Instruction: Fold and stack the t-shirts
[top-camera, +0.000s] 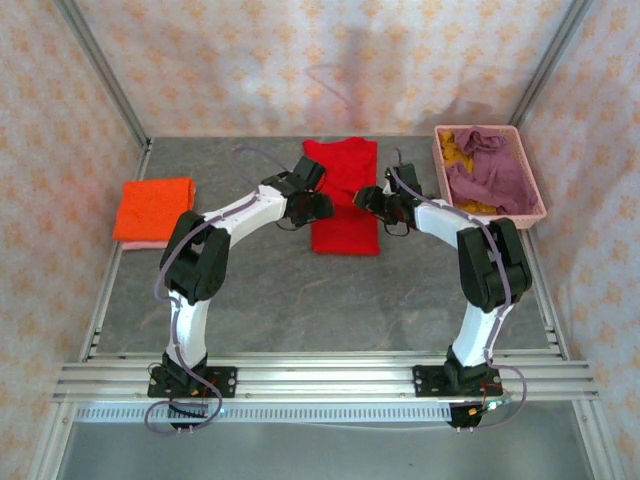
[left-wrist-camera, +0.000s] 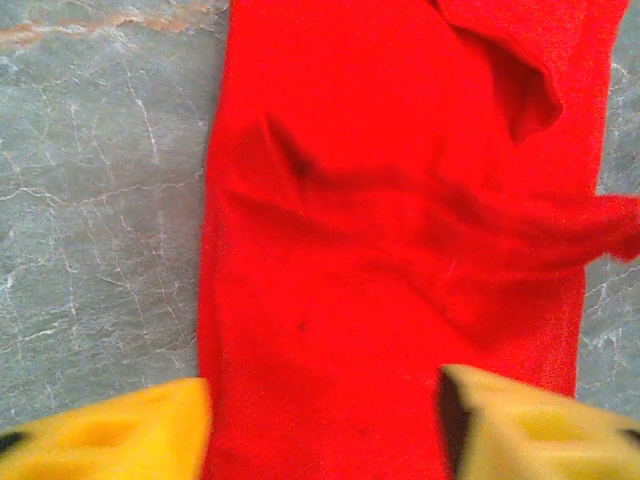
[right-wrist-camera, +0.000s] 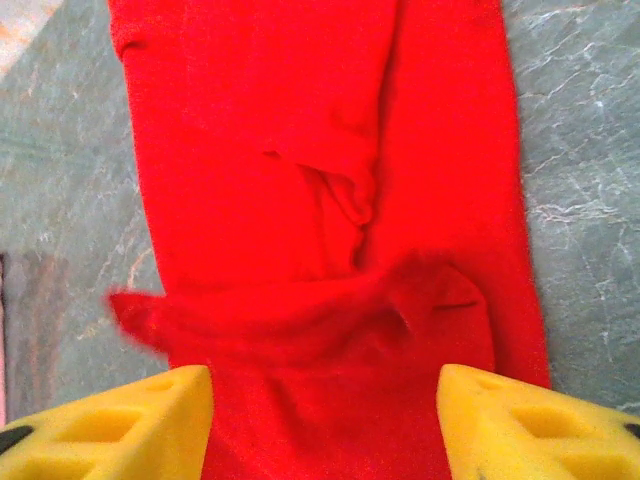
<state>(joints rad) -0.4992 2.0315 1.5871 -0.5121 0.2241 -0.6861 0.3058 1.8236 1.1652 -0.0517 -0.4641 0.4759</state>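
A grey table is sitting between flowery walls. Five shirts are lying about. One red shirt is lying in the middle, folded long and thin. Two grippers are hanging over it. The left gripper and the right gripper are both gaping wide and holding nothing. One folded orange shirt is resting on one pink shirt at the left. One basket at the right is holding one purple shirt and one yellow shirt.
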